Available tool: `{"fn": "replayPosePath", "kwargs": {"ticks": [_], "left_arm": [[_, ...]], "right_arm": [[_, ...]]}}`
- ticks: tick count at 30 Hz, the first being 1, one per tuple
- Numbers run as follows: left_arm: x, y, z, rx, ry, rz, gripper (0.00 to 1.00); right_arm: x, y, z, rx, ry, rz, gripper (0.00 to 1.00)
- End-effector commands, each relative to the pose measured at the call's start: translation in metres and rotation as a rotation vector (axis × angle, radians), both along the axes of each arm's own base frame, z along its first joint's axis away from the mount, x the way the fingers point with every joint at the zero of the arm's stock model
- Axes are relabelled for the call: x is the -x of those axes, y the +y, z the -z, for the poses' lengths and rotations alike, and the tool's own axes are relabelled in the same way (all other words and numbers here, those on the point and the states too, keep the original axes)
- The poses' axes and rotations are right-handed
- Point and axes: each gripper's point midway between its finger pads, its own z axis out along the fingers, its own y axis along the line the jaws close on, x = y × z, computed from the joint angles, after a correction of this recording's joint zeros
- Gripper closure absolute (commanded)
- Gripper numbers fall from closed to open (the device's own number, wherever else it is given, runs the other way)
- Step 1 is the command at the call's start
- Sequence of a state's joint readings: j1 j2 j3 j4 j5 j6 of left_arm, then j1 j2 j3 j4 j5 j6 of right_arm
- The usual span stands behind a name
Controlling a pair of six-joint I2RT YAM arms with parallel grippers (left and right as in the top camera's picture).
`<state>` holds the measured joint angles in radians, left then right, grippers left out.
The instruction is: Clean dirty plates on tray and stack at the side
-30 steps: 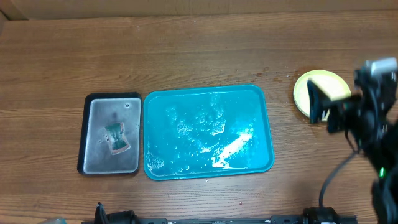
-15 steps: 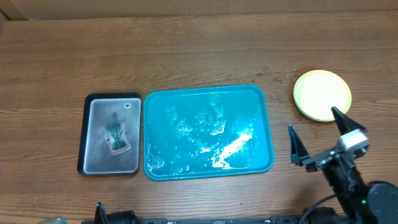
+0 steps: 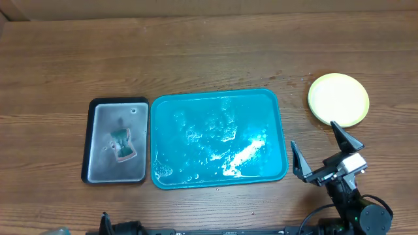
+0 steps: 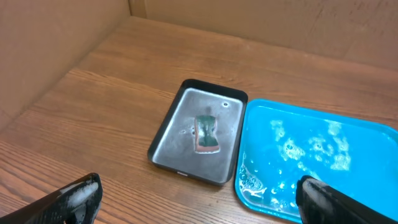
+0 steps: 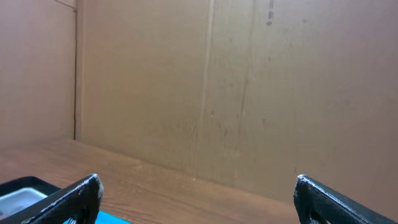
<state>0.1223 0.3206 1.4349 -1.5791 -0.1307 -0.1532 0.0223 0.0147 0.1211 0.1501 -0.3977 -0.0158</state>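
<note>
A pale yellow-green plate [image 3: 338,98] lies on the table at the right; it may be a stack, I cannot tell how many. The teal-blue tray [image 3: 218,138] sits mid-table, wet with foam and holding no plates; it also shows in the left wrist view [image 4: 323,158]. My right gripper [image 3: 320,154] is open and empty near the front edge, between the tray's right rim and the plate. In the right wrist view its fingers [image 5: 199,196] spread wide, facing the cardboard wall. My left gripper [image 4: 199,199] is open and empty; its fingertips show at the bottom edge of the overhead view.
A black-rimmed grey metal tray [image 3: 117,140] stands left of the teal tray with a sponge [image 3: 123,144] in it; both show in the left wrist view [image 4: 199,134], the sponge [image 4: 207,132] at its middle. A cardboard wall [image 5: 249,81] stands behind the table.
My right gripper has pulled back from over the plate, down toward the front edge of the table, and is empty. The plate is now uncovered. Trays and sponge have not moved.
</note>
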Motion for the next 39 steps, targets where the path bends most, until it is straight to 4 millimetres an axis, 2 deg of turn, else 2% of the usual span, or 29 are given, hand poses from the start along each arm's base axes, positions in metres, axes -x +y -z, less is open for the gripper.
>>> {"fn": "replayPosePath", "kwargs": {"ticks": [1,8,13,19,23,27,31,34,39], "left_arm": [[0.001,0.0,-0.002,-0.017,-0.008,0.008,0.0],[0.001,0.0,-0.002,-0.017,-0.008,0.008,0.0],[0.001,0.0,-0.002,-0.017,-0.008,0.008,0.0],[0.001,0.0,-0.002,-0.017,-0.008,0.008,0.0],[0.001,0.0,-0.002,-0.017,-0.008,0.008,0.01],[0.001,0.0,-0.002,-0.017,-0.008,0.008,0.0],[0.001,0.0,-0.002,-0.017,-0.008,0.008,0.01],[0.001,0.0,-0.002,-0.017,-0.008,0.008,0.0],[0.001,0.0,-0.002,-0.017,-0.008,0.008,0.0]], "right_arm": [[-0.005,-0.009,0.004,-0.107,0.043,0.03,0.0],[-0.018,-0.029,0.026,-0.265,0.133,0.108,0.0],[-0.023,-0.029,0.044,-0.264,0.164,0.117,0.0],[-0.029,-0.051,0.05,-0.316,0.185,0.24,0.0],[-0.032,-0.061,0.065,-0.319,0.237,0.307,0.0],[-0.034,-0.058,0.082,-0.275,0.301,0.312,0.0],[-0.032,-0.043,0.086,-0.074,0.269,0.259,0.0],[-0.032,-0.041,0.101,-0.079,0.336,0.245,0.0],[-0.032,-0.039,0.102,-0.018,0.32,0.247,0.0]]}}
